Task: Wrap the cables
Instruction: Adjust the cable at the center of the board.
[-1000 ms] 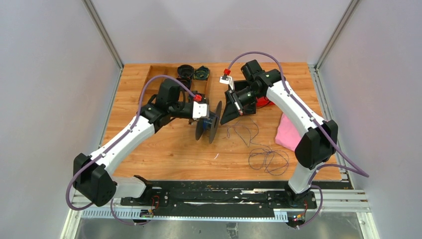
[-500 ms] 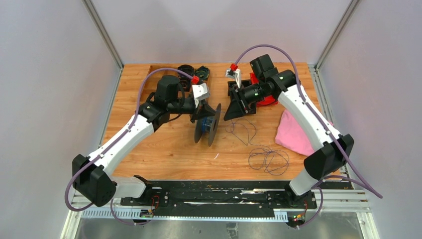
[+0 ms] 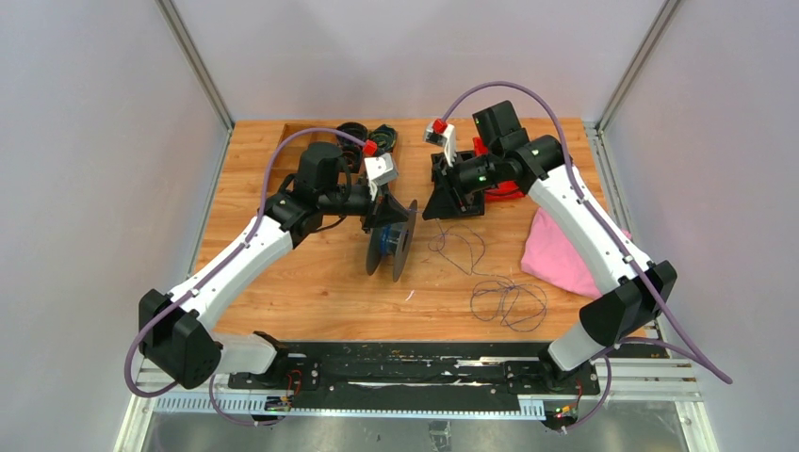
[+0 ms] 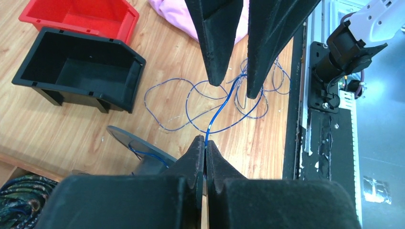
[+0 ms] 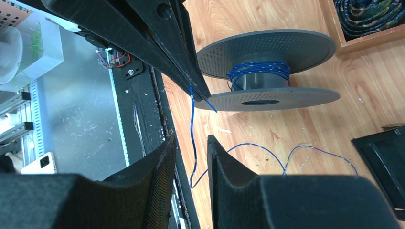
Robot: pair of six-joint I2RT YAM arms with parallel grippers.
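The cable [image 4: 224, 102] is a thin blue wire. It runs from loose loops [image 3: 509, 301] on the table up to my left gripper [image 4: 205, 141], which is shut on it just above the grey spool [image 3: 391, 250]. A few blue turns sit on the spool's core [image 5: 260, 71]. My right gripper [image 5: 191, 138] faces the left one tip to tip, a short way off. It is open, and the cable [image 5: 192, 114] hangs down between its fingers without being pinched. In the top view both grippers meet over the spool's right side.
A black bin [image 4: 81, 71] and a red bin [image 4: 81, 19] stand behind the right gripper. A pink cloth [image 3: 556, 254] lies at the right. A wooden tray [image 3: 311, 141] with dark coiled bundles [image 3: 367, 137] sits at the back left. The black base rail [image 3: 415, 367] runs along the near edge.
My right gripper has gone from shut to open, and it has risen a little and turned. The left wrist has turned while staying shut on the cable. The spool has shifted slightly.
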